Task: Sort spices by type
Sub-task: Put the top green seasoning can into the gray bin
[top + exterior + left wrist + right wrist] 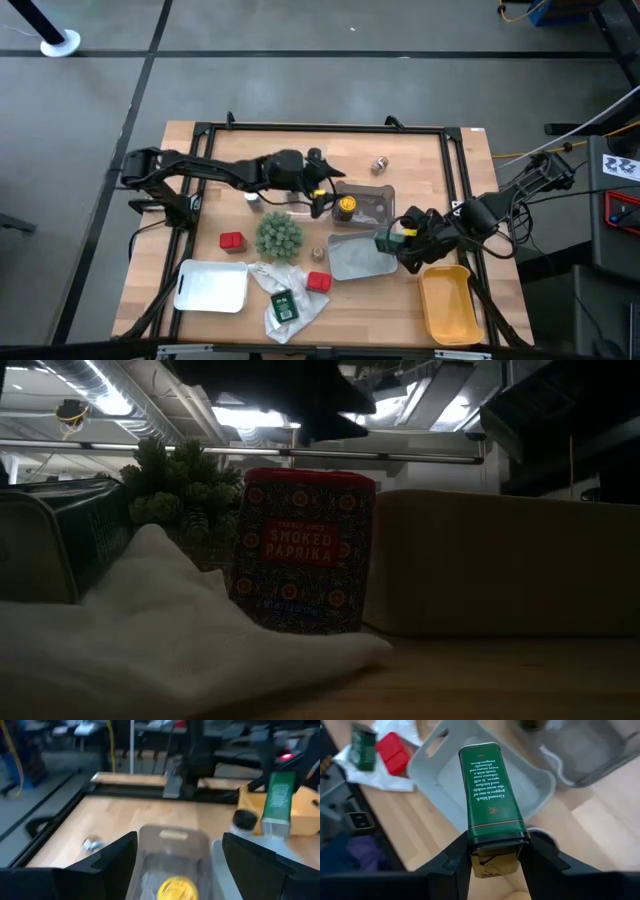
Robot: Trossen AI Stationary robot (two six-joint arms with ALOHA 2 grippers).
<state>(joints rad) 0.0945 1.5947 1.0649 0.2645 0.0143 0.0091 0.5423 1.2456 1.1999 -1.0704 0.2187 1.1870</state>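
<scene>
Right of the table's middle: the right gripper (pixel 492 852) is pinching a green tin (pixel 491 800) by its narrow end, holding it over the grey tray (pixel 352 262).
Left gripper (pixel 175 870): hanging spread wide over the clear tray (pixel 372 204) (a yellow-capped jar (pixel 345 206) is sitting inside).
Handling, judged: the tin is looking stiff, light and slick-sided, so clamping its flat faces is suiting it best.

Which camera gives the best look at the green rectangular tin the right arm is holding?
The right wrist view: the green rectangular tin fills the frame, label readable, clamped between the right gripper fingers above a grey tray. The high view shows it small; the left wrist view shows it distant; the low view misses it.
</scene>
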